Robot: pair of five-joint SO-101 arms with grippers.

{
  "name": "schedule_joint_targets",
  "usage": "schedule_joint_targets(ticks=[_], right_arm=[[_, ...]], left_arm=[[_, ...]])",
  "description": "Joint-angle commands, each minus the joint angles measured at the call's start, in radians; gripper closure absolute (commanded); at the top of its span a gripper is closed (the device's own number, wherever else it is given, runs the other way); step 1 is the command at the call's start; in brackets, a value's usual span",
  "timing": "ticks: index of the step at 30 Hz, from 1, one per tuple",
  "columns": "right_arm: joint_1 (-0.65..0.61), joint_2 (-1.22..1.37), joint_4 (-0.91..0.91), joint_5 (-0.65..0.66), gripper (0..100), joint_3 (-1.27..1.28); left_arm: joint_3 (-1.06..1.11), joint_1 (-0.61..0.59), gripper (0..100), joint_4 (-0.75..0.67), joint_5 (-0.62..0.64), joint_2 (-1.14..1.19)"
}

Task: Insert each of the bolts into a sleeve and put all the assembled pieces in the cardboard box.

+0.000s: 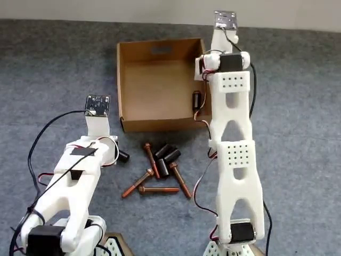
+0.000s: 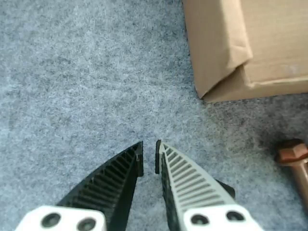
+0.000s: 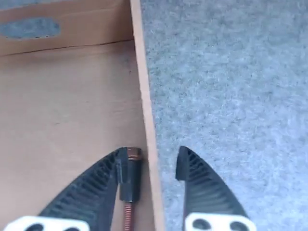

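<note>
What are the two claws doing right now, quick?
Left gripper: closed, holding nothing.
Right gripper: open, astride the cardboard box wall, with a sleeved bolt lying beside one finger.

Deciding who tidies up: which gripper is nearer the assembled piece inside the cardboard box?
Right. The right gripper straddles the cardboard box wall, right beside the assembled piece; the left gripper is over carpet outside a corner of the box.

A: How many copper-coloured metal bolts lie loose?
B: You have four. Black cylindrical sleeves: four loose too, though three crowd together.
A: And boxes?
B: One open brown cardboard box, with one sleeved bolt inside.
</note>
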Motion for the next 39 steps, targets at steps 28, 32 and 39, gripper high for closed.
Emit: schedule_joint_targets(ticks=[28, 32, 39], right_arm=[[-0.035, 0.119, 0.104, -0.265, 99.2, -0.105], [-0.068, 0.125, 0.102, -0.265, 99.2, -0.105], [-0.079, 0.127, 0.064, -0.264, 99.2, -0.102]], left_arm=[[-0.018, 0.019, 93, -0.017, -0.008, 0.002], [-0.018, 0.019, 93, -0.017, -0.008, 0.002], [-0.018, 0.019, 93, -0.017, -0.008, 0.002]])
